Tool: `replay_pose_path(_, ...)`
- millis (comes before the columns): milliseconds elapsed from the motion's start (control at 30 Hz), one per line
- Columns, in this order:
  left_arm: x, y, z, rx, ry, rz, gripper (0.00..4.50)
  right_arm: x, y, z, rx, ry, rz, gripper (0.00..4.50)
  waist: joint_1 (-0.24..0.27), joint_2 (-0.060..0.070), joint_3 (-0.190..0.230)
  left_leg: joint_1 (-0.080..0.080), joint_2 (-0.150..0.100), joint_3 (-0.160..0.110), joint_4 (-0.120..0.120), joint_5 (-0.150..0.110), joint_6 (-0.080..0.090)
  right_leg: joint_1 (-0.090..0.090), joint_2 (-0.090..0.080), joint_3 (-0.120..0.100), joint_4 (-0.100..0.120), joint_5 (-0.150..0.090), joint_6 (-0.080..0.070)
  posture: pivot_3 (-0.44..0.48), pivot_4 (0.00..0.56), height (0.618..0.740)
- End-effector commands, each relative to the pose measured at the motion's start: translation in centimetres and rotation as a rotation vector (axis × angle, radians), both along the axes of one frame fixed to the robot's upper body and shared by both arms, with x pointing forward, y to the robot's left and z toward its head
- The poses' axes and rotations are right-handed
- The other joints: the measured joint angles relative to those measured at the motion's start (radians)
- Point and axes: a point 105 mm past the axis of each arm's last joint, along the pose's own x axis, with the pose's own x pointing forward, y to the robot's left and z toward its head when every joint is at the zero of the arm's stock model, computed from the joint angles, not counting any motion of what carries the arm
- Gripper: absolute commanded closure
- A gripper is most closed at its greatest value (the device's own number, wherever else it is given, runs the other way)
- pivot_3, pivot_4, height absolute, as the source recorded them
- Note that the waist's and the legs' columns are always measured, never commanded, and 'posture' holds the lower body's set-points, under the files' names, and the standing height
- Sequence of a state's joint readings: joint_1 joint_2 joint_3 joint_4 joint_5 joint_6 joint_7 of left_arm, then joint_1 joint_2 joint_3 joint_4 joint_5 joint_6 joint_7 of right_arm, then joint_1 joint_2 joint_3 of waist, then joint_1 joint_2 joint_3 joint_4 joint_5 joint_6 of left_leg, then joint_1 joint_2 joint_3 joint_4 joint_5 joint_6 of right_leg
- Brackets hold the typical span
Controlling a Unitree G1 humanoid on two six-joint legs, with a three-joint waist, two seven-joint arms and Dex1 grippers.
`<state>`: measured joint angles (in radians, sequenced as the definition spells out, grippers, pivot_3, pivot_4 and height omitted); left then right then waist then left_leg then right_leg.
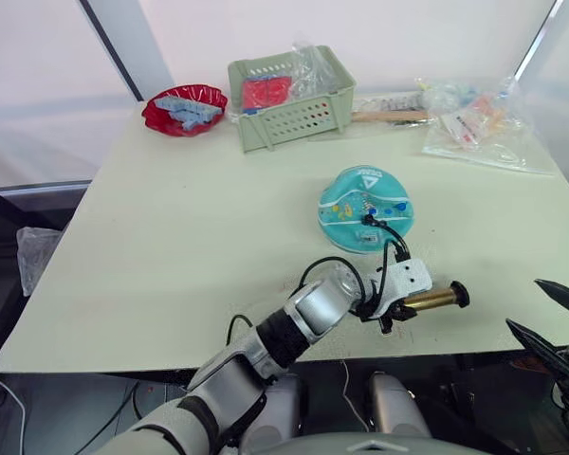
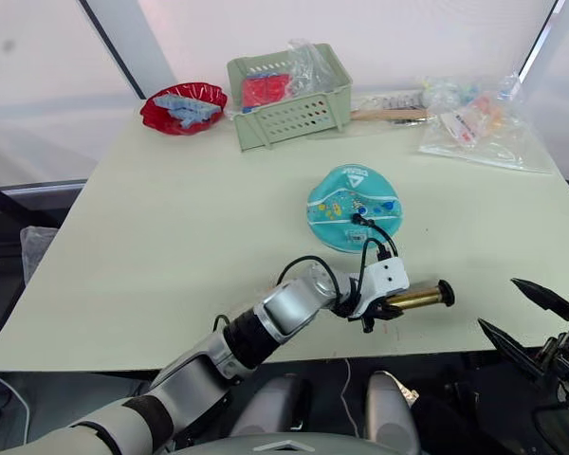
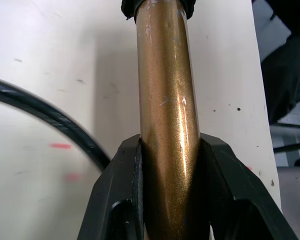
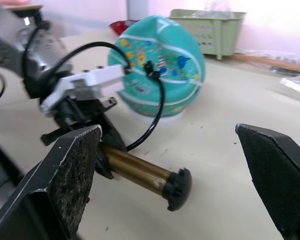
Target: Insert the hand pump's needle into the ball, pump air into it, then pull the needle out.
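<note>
lying crosswise, hand pump cap rightward

The left arm, running from lower left toward centre, is silver-grey with black joint bands and loose black cables looping beside its wrist. Its left claw carries a white housing over black fingers. The right claw, at lower right, has wide black fingers with rough-textured pads.

Bright, even daylight comes through the white backdrop behind the worktop, leaving only soft, faint shadows. The hand pump shows streaky glare on its barrel up close. The ball looks slightly soft in the right wrist view.
</note>
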<state>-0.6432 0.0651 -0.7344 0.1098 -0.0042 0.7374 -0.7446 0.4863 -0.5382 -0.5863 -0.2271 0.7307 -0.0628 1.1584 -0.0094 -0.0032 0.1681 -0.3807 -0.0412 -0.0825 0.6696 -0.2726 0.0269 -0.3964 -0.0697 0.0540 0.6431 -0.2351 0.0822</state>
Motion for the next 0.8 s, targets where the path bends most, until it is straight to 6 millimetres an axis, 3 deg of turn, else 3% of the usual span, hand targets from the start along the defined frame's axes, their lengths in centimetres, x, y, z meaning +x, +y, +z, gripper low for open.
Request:
replay_pose_path(33, -0.3, -0.4, 2.6, -0.124, -0.068, -0.062, 3.46, 0.1, 1.2, 0.6, 0.072, 0.003, -0.018, 0.00, 0.003, 0.002, -0.001, 0.000, 0.000, 0.000, 0.000, 0.000, 0.000, 0.000, 0.000, 0.000, 0.000, 0.000, 0.000, 0.000, 0.150, 0.737)
replay_pose_path(267, -0.5, 0.5, 5.1, -0.283, -0.079, -0.122, 3.46, 1.5, 3.0, 1.4, 0.258, 0.040, -0.113, 0.00, 0.008, 0.003, -0.002, -0.001, -0.001, -0.001, 0.000, 0.000, 0.000, 0.000, -0.001, 0.000, -0.001, 0.000, 0.000, 0.000, 0.150, 0.737)
replay_pose_path(467, -0.3, 1.6, 5.8, -0.362, -0.068, -0.136, 3.46, 3.3, 4.5, 2.2, 0.471, 0.096, -0.223, 0.00, 0.006, 0.004, -0.002, -0.001, 0.000, -0.001, 0.000, 0.000, 0.000, 0.000, 0.000, -0.001, -0.001, 0.000, 0.000, 0.000, 0.150, 0.737)
replay_pose_path(800, 0.2, 2.2, 6.4, -0.433, -0.058, -0.120, 3.46, 5.4, 5.1, 3.0, 0.795, 0.165, -0.295, 0.00, 0.005, 0.004, -0.002, -0.002, -0.001, -0.002, 0.000, 0.000, 0.000, -0.001, -0.001, -0.002, -0.001, 0.000, 0.000, 0.000, 0.150, 0.737)
